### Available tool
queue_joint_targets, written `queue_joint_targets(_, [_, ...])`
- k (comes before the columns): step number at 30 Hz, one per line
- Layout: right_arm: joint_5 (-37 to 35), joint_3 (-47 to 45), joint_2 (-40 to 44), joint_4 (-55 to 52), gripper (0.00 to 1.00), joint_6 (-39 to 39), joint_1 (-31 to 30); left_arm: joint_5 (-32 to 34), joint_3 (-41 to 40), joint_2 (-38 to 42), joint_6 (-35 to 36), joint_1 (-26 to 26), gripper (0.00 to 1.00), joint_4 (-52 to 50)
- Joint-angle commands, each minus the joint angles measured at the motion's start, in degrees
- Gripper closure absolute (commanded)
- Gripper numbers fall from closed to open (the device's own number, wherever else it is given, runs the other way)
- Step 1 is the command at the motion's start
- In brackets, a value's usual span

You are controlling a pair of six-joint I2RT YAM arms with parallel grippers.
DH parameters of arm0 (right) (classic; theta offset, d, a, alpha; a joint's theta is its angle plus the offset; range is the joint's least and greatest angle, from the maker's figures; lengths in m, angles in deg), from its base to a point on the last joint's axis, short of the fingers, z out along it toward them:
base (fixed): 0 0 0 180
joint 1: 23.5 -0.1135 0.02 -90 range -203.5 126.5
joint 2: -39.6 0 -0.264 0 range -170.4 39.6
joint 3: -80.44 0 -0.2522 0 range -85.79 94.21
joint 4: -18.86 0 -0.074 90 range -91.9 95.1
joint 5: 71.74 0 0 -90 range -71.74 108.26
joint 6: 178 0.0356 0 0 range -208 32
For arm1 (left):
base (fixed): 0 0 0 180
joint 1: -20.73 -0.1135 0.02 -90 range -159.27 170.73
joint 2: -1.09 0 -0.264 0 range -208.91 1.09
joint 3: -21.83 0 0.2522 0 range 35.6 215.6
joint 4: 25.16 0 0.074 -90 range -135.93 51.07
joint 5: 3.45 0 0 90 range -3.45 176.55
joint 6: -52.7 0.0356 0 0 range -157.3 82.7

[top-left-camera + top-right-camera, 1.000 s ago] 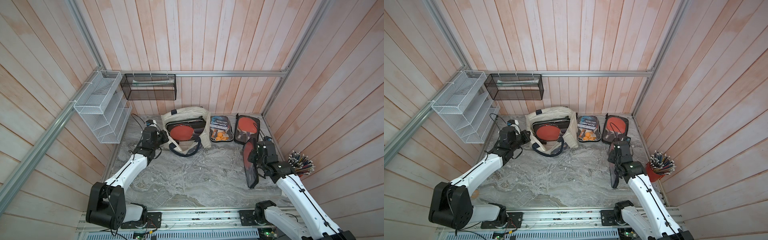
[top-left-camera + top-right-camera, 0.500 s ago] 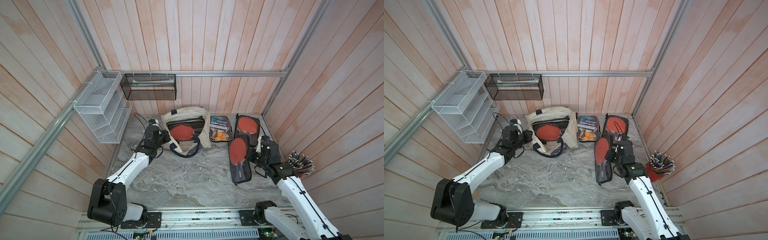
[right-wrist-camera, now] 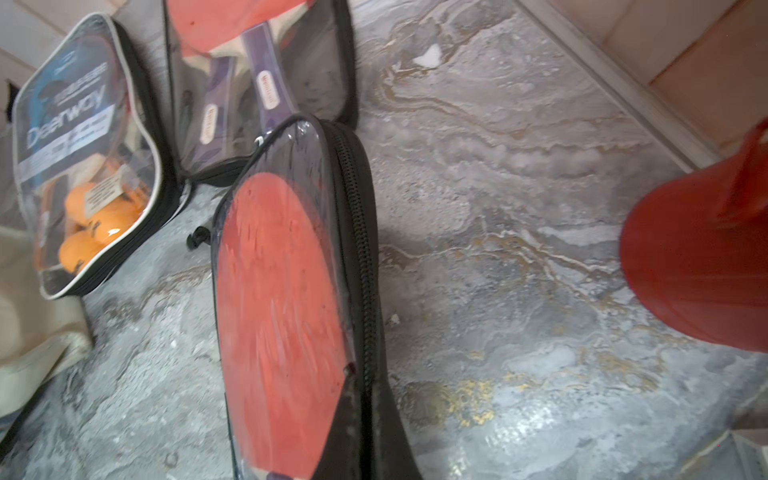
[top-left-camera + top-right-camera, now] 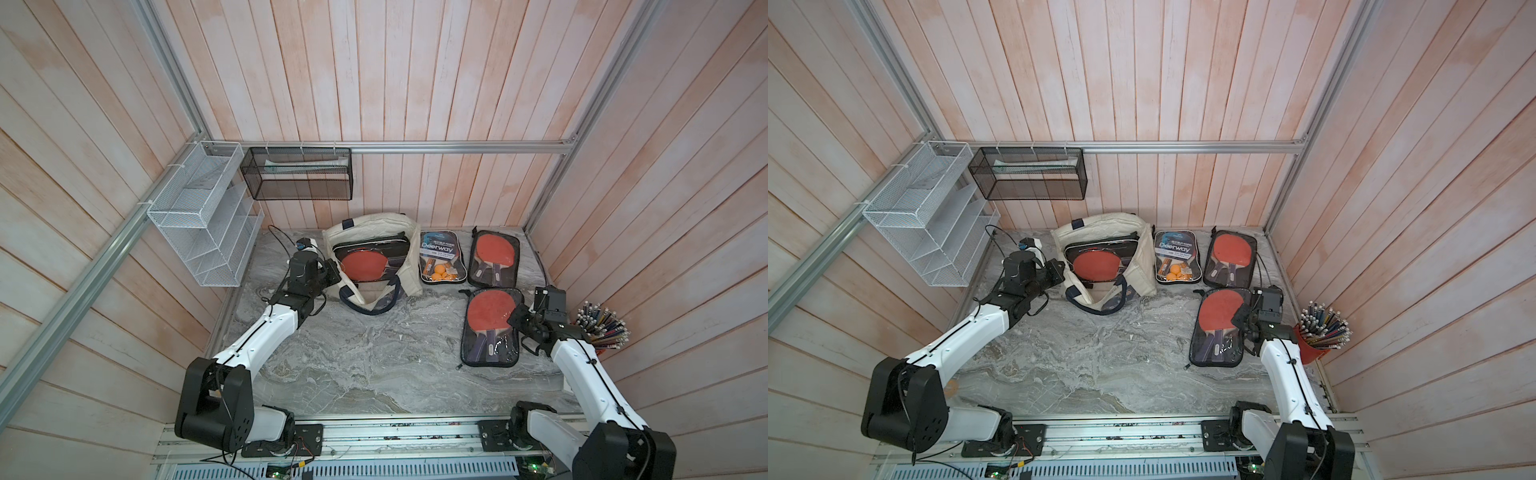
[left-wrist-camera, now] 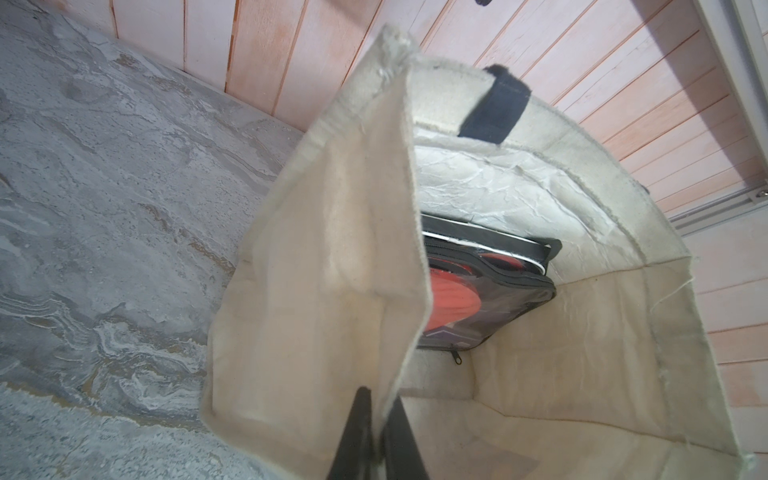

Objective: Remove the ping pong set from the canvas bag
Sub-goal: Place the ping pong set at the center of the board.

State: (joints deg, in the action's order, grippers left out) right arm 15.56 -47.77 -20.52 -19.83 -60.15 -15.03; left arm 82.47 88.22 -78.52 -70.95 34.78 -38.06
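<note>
Left wrist view shows it best: the ping pong set (image 5: 478, 299) left to pull is down inside the canvas bag (image 5: 332, 270). It's a flat black zip case with a clear window and a red paddle showing through. In both top views it fills most of the bag's mouth.

My guess is it's light and fairly stiff with the paddles inside. That clear plastic face looks slick though, so I'd pinch the black zippered rim at the end nearest the opening, not the window. The bag itself is soft and floppy, and would probably drag along if nothing held it.

That part's covered: the left fingers (image 5: 368, 405) are closed on the bag's near side wall, pinching the cloth.

Further out, the right fingers (image 4: 518, 319) are closed on the zipper edge of another paddle case (image 4: 490, 328). It lies flat on the surface (image 4: 353, 353), well apart from the bag.

Two more sit by the back wall. There's a Deerway pack (image 4: 441, 262) with orange balls just beside the bag, then a second case (image 4: 493, 257) next to that. A red cup of pencils (image 4: 602, 328) stands near the right arm, so watch the elbow there.
</note>
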Motion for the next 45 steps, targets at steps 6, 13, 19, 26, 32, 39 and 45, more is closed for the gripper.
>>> queue_joint_targets(6, [-2.63,2.50,-5.63,2.84,0.62,-3.40,4.83,0.96,0.66,-0.01,1.13,0.05,1.00,-0.76])
queue_joint_targets(13, [3.02,3.74,-1.59,5.05,0.22,-6.15,3.41,0.82,0.18,-0.01,0.95,0.07,1.00,-0.42])
queue_joint_targets(19, [-0.61,9.52,1.21,7.62,0.19,-8.68,-15.28,0.69,0.64,-0.17,0.78,0.10,1.00,-0.60])
queue_joint_targets(26, [0.21,24.95,-5.09,9.53,0.19,-16.97,-33.42,0.80,0.98,0.21,0.60,0.17,1.00,-0.86])
queue_joint_targets(32, [6.50,39.94,-18.19,6.77,0.19,-25.43,-40.92,1.34,0.82,0.81,0.16,0.13,1.00,-0.98])
queue_joint_targets(39, [8.44,54.98,-34.02,1.20,0.18,-31.92,-44.14,3.02,0.38,2.57,-0.01,0.08,1.00,-1.88])
queue_joint_targets(45, [9.60,67.63,-45.99,-4.13,0.20,-34.98,-45.44,3.20,0.55,3.32,0.00,0.01,1.00,-2.01])
